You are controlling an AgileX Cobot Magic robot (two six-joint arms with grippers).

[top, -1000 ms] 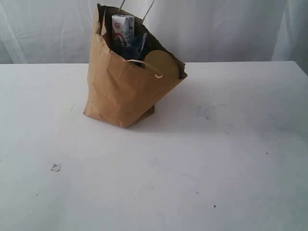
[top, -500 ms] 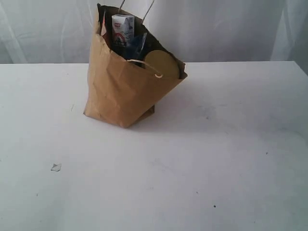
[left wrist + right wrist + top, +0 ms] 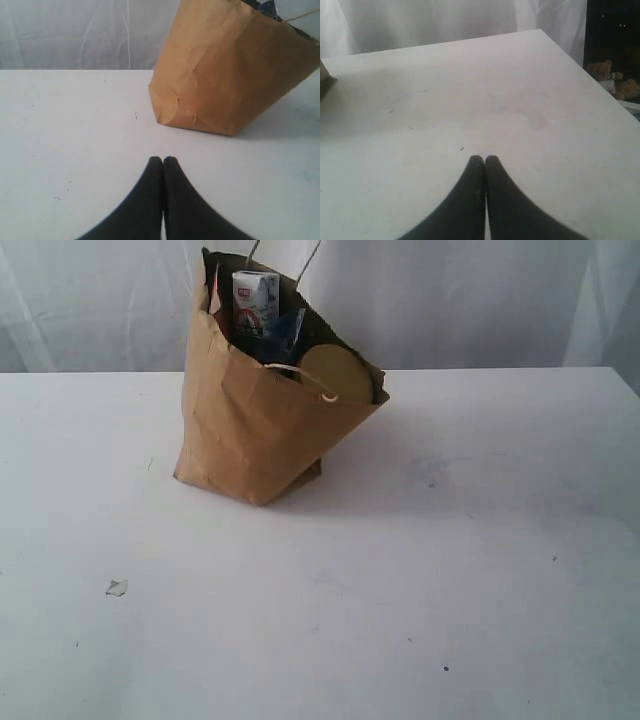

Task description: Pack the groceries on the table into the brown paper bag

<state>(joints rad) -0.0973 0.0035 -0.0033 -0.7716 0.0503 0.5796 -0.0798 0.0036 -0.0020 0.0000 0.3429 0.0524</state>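
Tucked inside crumpled brown paper bag (image 3: pixel 250 435): gold-lidded jar (image 3: pixel 335 373), white-blue packet (image 3: pixel 255 298). Apart from bag, pressed together, empty, packing seemingly done: left gripper (image 3: pixel 163 161), right gripper (image 3: pixel 484 160).

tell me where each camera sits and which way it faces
exterior: raised, off the arms, looking down across the table at the bag; no arm shows.
left wrist: low over the table, behind the shut left gripper, facing the bag's side.
right wrist: behind the shut right gripper, facing across the table toward its far corner.
shared: exterior and left wrist both show the bag; all three show the table.
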